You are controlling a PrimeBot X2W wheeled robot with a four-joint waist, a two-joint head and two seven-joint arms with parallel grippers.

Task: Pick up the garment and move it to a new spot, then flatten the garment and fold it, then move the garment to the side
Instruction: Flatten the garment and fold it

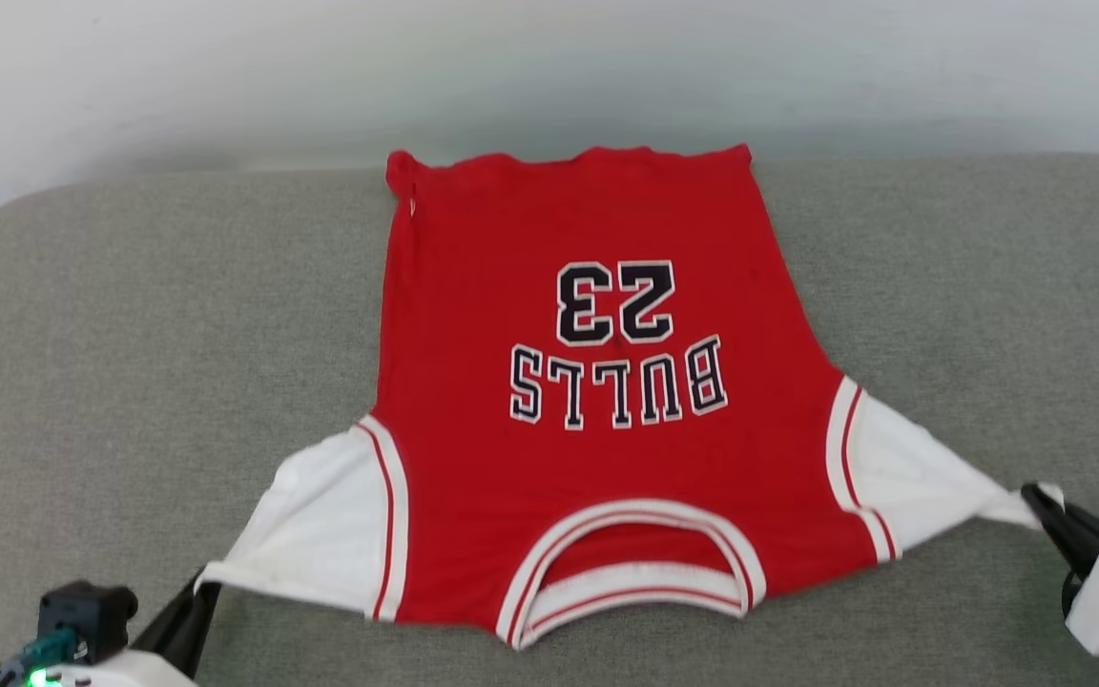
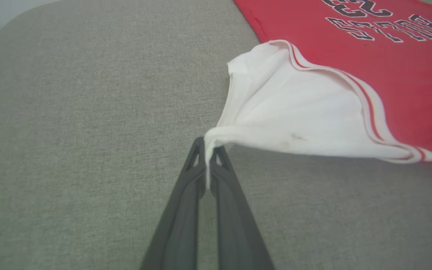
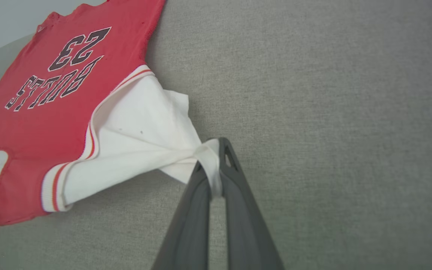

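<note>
The garment (image 1: pixel 597 401), a red jersey with white sleeves and upside-down "BULLS 23" lettering, lies spread flat on the grey cushion, collar nearest me. My left gripper (image 1: pixel 198 584) is shut on the tip of the white sleeve at the lower left; the left wrist view shows the garment's sleeve (image 2: pixel 291 116) pinched between the closed left gripper (image 2: pixel 209 146). At the lower right, my right gripper (image 1: pixel 1036 496) is shut on the other sleeve's tip, and in the right wrist view the garment's sleeve (image 3: pixel 144 127) is stretched taut from the right gripper (image 3: pixel 213 150).
The grey fabric cushion (image 1: pixel 130 343) stretches well beyond the jersey on both sides. A pale wall (image 1: pixel 549 67) runs behind its far edge. The jersey's hem reaches almost to that back edge.
</note>
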